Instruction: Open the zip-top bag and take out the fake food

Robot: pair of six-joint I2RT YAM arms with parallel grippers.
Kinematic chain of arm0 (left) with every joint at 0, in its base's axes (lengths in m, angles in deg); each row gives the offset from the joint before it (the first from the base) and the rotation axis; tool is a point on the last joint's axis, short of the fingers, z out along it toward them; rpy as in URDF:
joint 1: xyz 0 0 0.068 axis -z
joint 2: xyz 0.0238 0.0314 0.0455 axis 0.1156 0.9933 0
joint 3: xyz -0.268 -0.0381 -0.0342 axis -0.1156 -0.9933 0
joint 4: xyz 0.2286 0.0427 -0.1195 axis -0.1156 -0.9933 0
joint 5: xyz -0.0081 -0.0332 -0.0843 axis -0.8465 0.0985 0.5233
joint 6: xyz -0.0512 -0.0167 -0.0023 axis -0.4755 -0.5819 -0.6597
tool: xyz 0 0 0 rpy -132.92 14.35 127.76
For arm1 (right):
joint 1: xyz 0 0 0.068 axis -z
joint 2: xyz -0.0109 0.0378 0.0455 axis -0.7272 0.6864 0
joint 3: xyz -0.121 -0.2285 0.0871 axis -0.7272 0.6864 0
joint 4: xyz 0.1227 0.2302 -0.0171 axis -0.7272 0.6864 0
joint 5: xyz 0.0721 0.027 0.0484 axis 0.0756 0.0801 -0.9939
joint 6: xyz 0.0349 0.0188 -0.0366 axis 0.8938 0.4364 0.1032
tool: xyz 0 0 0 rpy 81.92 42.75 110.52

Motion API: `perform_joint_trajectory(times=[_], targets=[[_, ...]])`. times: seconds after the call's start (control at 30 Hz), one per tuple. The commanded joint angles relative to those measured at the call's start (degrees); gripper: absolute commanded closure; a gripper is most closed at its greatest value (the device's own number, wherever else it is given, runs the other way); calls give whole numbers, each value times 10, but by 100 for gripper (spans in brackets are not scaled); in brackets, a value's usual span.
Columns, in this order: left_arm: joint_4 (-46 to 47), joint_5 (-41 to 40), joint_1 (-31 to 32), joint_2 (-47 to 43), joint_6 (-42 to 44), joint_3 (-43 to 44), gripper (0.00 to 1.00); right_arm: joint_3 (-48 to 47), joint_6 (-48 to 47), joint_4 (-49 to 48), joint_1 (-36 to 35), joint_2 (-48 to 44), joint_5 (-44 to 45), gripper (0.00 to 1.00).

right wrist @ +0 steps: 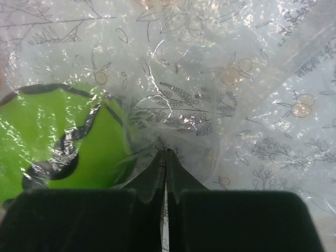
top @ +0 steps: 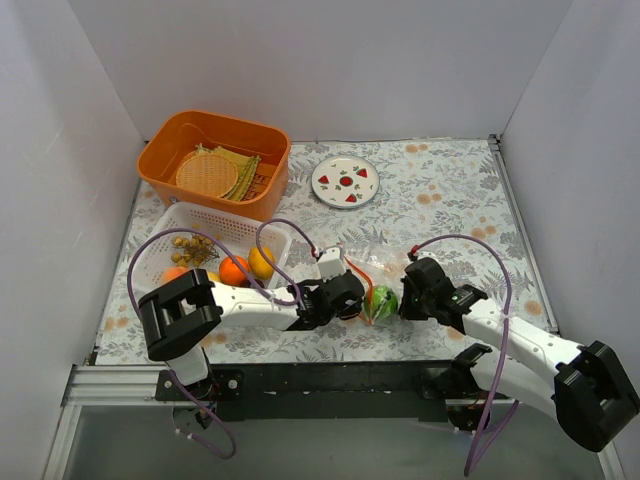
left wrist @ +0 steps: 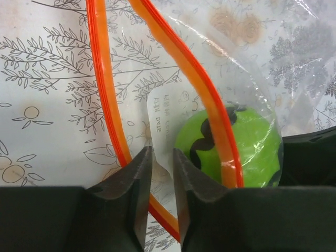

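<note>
The zip-top bag lies on the flowered table cover between my two grippers, its red-orange zip strips spread apart in the left wrist view. A green ball of fake food sits inside it, and also shows in the left wrist view and right wrist view. My left gripper is at the bag's mouth, jaws a narrow gap apart with bag film and a strip in the gap. My right gripper is shut, pinching the bag film right of the ball.
A white mesh basket at left holds orange fruits, a yellow lemon and tan bits. An orange bin with a woven mat stands behind it. A white plate lies further back. Walls enclose three sides.
</note>
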Motion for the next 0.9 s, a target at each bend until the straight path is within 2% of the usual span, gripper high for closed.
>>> perform_joint_trajectory(times=[0.0,0.23,0.6,0.87], targets=[[47,16,-5,-23,18,-14,74,-17,-15,-26,2,24,-7,97],[74,41,-16,-8,38,-8,63,-43,-34,-33,1,60,-9,98],[146,42,-16,-36,53,-44,48,-71,-63,-41,1,117,-8,99],[164,46,-15,-73,40,-80,51,-70,-68,-45,1,126,-8,99]])
